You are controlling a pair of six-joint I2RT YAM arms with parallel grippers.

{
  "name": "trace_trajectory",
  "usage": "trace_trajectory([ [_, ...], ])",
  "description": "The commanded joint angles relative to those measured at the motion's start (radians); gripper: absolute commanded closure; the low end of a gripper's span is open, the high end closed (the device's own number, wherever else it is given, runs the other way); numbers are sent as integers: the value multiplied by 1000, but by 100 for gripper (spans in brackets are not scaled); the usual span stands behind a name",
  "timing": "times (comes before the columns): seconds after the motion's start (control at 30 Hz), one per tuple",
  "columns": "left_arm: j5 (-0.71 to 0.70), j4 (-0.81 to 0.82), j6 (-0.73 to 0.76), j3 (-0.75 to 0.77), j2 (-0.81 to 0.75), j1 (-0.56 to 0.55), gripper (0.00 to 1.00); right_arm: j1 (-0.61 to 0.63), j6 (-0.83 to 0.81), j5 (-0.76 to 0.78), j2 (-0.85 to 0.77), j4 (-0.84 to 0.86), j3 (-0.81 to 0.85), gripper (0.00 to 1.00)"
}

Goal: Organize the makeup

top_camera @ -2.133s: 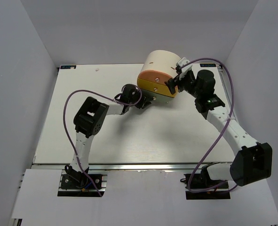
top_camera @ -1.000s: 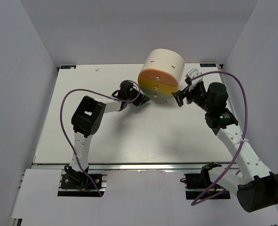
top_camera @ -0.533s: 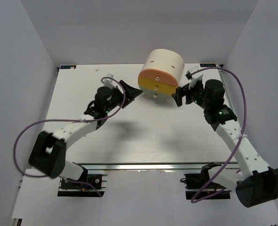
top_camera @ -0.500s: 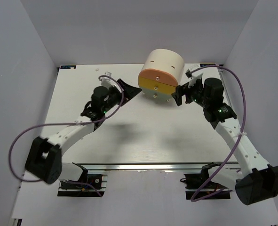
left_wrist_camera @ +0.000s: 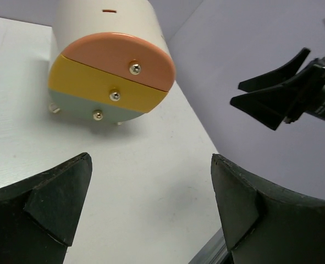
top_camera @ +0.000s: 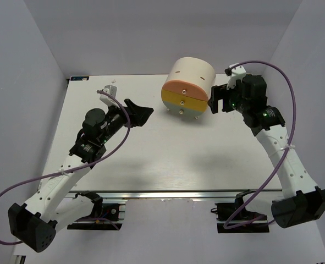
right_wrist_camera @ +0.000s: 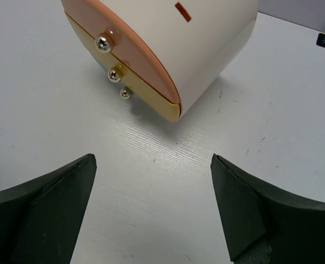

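Note:
No makeup shows in any view. The cream cylindrical drawer unit [top_camera: 187,88] lies at the back of the table, and its pink, yellow and green fronts [left_wrist_camera: 111,74] are all pushed in. My left gripper [top_camera: 142,114] hovers left of the unit, well apart from it, open and empty [left_wrist_camera: 150,159]. My right gripper [top_camera: 211,100] hangs just right of the unit's front, also open with nothing between its fingers [right_wrist_camera: 151,158]. In the right wrist view the unit [right_wrist_camera: 167,44] lies ahead with its knobs toward the left. The right gripper [left_wrist_camera: 235,92] also shows in the left wrist view.
The white table [top_camera: 167,154] ends at a metal rail [top_camera: 167,193] along the near edge. Grey walls close in the sides and back. Purple cables [top_camera: 272,66] loop from both arms.
My left arm has pulled back left and away from the drawer unit's front, and its gripper has opened. My right gripper has shifted slightly right beside the unit and stayed open.

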Motion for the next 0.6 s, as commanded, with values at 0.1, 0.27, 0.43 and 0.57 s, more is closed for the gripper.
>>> trace_trajectory([
  [0.1,-33,-55,58,35,-79,0,2,-5,5,50,-41,-57,63,11],
  [0.27,-36,-103,57,32,-109,-2,2,-3,11,63,-70,-72,59,11],
  [0.43,-54,-127,48,23,-114,-2,2,-5,14,104,-81,-82,31,11],
  [0.57,-56,-121,40,4,-125,-2,2,-15,20,87,-87,-94,17,11],
])
